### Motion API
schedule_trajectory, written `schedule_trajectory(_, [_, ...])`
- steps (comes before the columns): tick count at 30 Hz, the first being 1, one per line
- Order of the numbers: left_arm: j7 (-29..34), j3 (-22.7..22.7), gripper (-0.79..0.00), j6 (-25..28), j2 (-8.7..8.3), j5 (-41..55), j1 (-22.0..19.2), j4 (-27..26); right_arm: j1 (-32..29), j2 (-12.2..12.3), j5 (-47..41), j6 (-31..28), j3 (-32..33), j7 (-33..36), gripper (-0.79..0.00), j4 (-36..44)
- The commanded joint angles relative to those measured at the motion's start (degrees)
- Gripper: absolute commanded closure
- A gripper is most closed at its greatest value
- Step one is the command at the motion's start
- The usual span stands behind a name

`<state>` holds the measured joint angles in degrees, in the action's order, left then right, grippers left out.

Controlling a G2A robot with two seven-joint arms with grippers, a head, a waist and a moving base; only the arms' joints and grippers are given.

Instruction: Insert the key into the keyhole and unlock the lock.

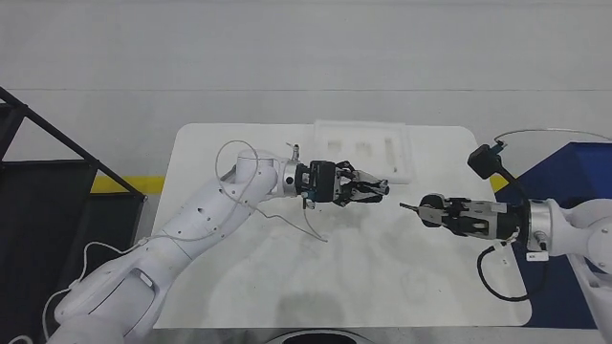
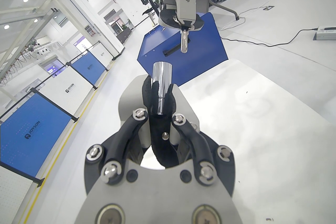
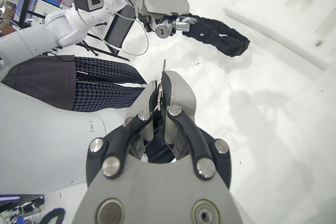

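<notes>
So the right gripper [image 3: 160,88] is clamped on the key [image 3: 164,66], blade pointing left at the lock [image 3: 165,28], which the left gripper [image 2: 160,93] pinches over the middle of the table [image 1: 382,277]. Tip and keyhole [image 3: 163,31] are near but apart, so I'd say it's the line-up step. Next needs the blade squared to the slot, then pushed straight in.
</notes>
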<state>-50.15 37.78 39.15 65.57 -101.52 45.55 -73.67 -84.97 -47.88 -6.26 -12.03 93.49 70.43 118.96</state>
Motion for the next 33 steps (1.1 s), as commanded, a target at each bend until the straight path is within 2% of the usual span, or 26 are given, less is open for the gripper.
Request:
schedule_trajectory(1, [-0.09, -0.05, 0.000, -0.04, 0.02, 0.00, -0.03, 0.10, -0.01, -0.01, -0.08, -0.03, -0.01, -0.01, 0.000, -0.04])
schedule_trajectory(16, [-0.09, -0.05, 0.000, -0.04, 0.02, 0.00, -0.03, 0.10, -0.01, -0.01, -0.08, -0.03, -0.01, -0.01, 0.000, -0.04])
schedule_trajectory(18, [0.80, -0.04, 0.000, -0.30, 0.04, 0.32, 0.47, -0.21, -0.14, 0.05, 2.42, 0.12, 0.01, -0.88, 0.000, 0.56])
schedule_trajectory(22, [3.45, 0.06, 0.000, 4.22, 0.01, 0.52, -0.50, -0.15, 0.08, 0.35, 5.87, 0.13, 0.71, -0.26, 0.000, 2.60])
schedule_trajectory(27, [2.81, -0.99, 0.000, 8.25, 0.59, 0.46, -2.93, 0.15, 0.38, 0.84, 9.34, 1.41, 1.43, 2.93, 0.000, 6.50])
schedule_trajectory(33, [1.12, -3.21, 0.000, 8.60, 1.98, 0.06, -5.56, 2.61, 0.55, 1.08, 8.39, 5.06, 1.83, 3.25, 0.000, 9.25])
